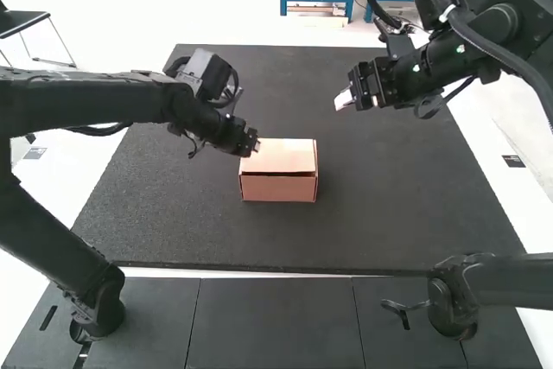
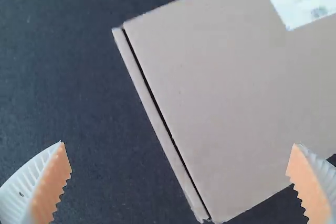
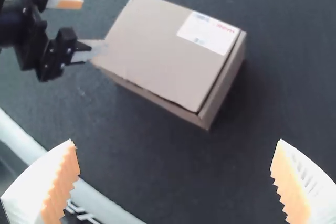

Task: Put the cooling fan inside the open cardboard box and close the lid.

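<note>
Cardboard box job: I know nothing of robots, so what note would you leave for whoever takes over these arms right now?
Left gripper: open, at the box's upper left edge.
Right gripper: open, raised to the box's right, holding nothing.
Box: on the black mat, lid lying shut.
Done: closing, it seems.
Left: the fan can't be checked inside the shut box; probably just back both arms away.

cardboard box; brown, lid shut, white label on top; mid-mat
</note>
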Robot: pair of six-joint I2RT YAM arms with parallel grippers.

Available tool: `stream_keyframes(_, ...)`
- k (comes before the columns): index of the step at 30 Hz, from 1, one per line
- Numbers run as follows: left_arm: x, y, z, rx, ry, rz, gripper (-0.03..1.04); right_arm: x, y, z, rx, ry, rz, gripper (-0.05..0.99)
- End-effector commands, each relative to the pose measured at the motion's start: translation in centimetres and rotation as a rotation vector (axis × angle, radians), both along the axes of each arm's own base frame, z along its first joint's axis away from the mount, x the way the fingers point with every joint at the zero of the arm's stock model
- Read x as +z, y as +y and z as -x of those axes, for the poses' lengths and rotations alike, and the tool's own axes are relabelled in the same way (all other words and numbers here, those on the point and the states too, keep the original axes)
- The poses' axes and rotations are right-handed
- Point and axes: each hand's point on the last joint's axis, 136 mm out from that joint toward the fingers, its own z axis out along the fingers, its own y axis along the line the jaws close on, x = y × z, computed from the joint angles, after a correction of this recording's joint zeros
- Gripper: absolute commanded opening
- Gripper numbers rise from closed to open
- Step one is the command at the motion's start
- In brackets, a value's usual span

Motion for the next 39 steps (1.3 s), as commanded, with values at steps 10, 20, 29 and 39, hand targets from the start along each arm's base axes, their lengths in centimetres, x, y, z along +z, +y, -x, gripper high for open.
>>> stream_keyframes(10,5.2,6.0,0.4,0.146,-0.201,0.101,0.97,0.2,-0.2,-2.6,-0.112,-0.191,-0.112,0.83)
stream_keyframes(20,5.1,9.4,1.9,0.165,-0.474,0.138,0.97,0.0,-5.5,-6.9,-0.352,-0.512,-0.201,0.83)
stream_keyframes(29,8.1,11.0,4.1,0.093,-0.758,0.168,0.97,-1.8,-11.1,-5.9,-0.422,-0.715,-0.212,0.82)
stream_keyframes(39,9.8,11.3,6.7,0.032,-0.923,0.268,0.97,-3.2,-10.8,-3.2,-0.353,-0.896,-0.263,0.81)
